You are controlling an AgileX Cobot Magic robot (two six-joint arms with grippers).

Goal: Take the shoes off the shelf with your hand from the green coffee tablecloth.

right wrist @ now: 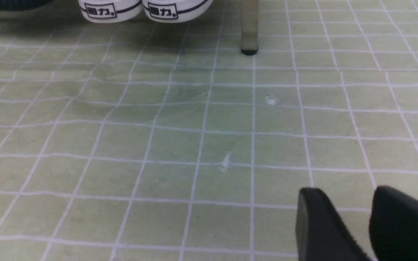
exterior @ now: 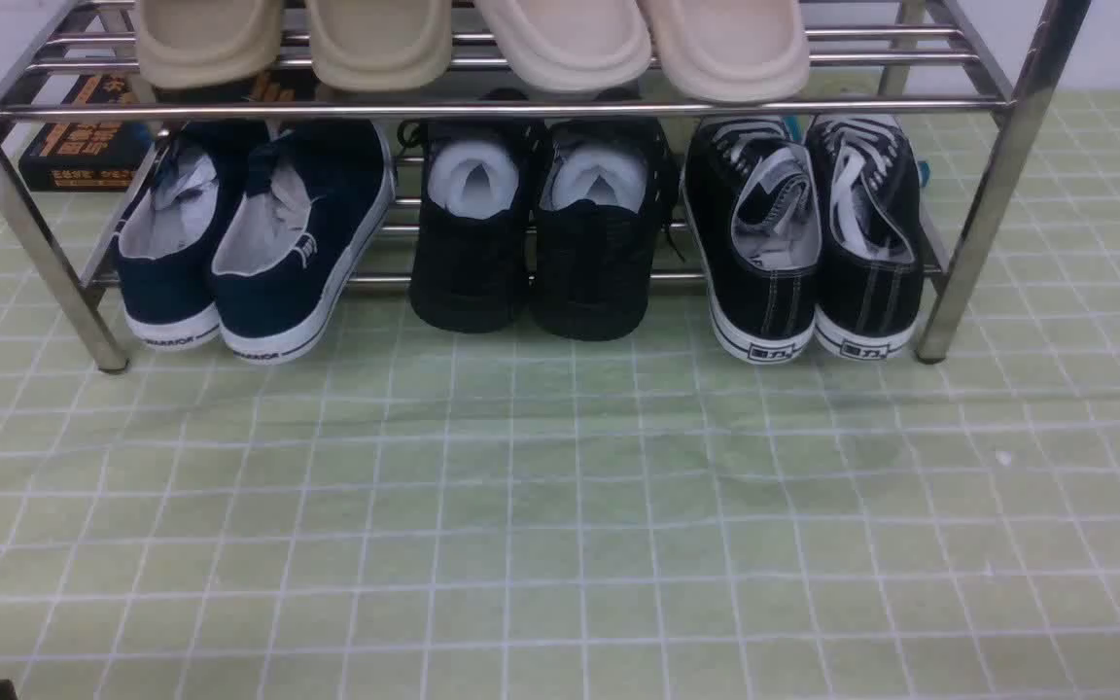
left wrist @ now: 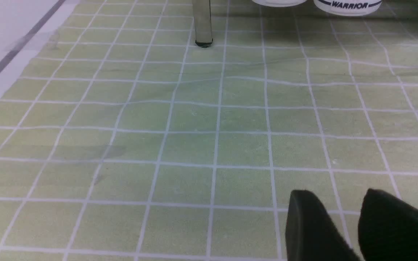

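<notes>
- Since both wrist cams sit low over the green coffee tablecloth, I get a decent look at the fingers. The left gripper has its two black fingers spread with bare checks showing between them, and nothing is in it.
- Same deal on the right gripper: fingers apart, released, empty, hovering over the cloth well apart from the rack.
- The shoes I'm after are the black canvas ones with white stitching and white-edged soles. They sit on the lower tier of the shelf, at the robot's right end, heels toward me.
- They're just beside the right front leg. The right wrist cam catches both white heels next to that same leg. I can't tell if the heels touch the cloth or hang just over it.
- The middle of the lower tier has the all-black mesh pair, white stuffing poking out of the openings.
- At the left end is the navy pair, and its WARRIOR heel shows up in the left wrist cam.
- The upper tier holds four beige slippers in a row.
- A dark box with orange print sits behind the rack on the left.
- There are a couple of small white specks on the cloth ahead of the right fingers, and the cloth is a bit creased there.
</notes>
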